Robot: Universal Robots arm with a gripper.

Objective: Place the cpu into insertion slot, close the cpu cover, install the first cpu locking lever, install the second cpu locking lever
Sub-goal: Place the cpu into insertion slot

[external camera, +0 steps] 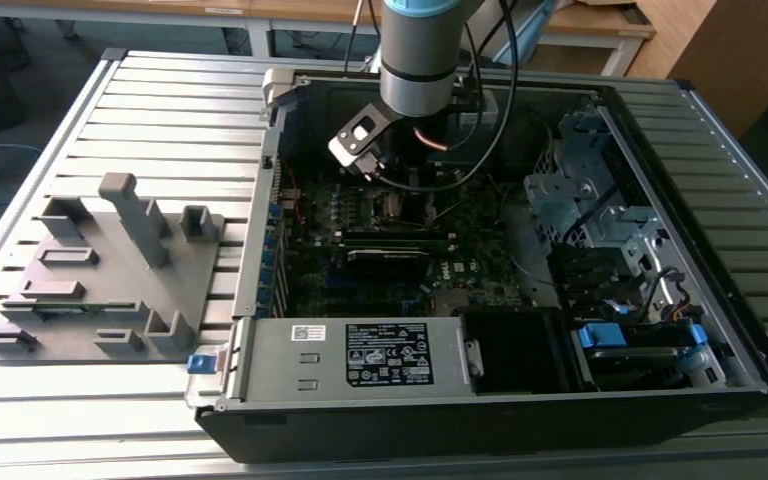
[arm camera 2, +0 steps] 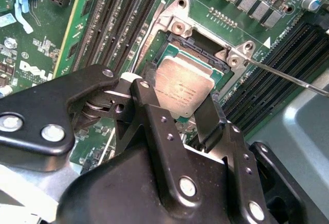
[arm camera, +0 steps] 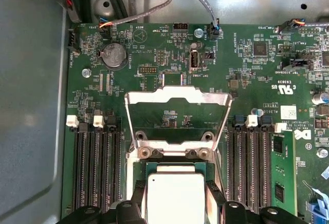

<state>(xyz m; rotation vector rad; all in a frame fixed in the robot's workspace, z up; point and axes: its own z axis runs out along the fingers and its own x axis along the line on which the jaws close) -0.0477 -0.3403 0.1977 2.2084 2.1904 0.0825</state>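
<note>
The cpu (arm camera 2: 185, 80) (arm camera: 176, 198), a small square chip with a dull silver top, sits between the black fingers (arm camera 2: 149, 95) of my gripper (arm camera 2: 181, 88), which is shut on its two opposite edges. It is level, right over the insertion slot (arm camera 2: 198, 49), whose dark socket and metal rim (arm camera: 175, 154) show just past the chip. The cpu cover (arm camera: 177, 98), a silver frame with a cut-out middle, stands flipped up behind the socket. A thin metal lever rod (arm camera 2: 288, 75) sticks out from the socket's corner. In the exterior view my gripper (external camera: 381, 172) reaches down into the open computer case.
Long black memory slots (arm camera: 97, 167) (arm camera: 249, 162) flank the socket on both sides. Cables (external camera: 484, 120) hang near the arm. Case walls, a drive cage (external camera: 584, 200) and a power supply (external camera: 357, 355) ring the board. A grey fixture (external camera: 104, 270) lies on the table at the exterior view's left.
</note>
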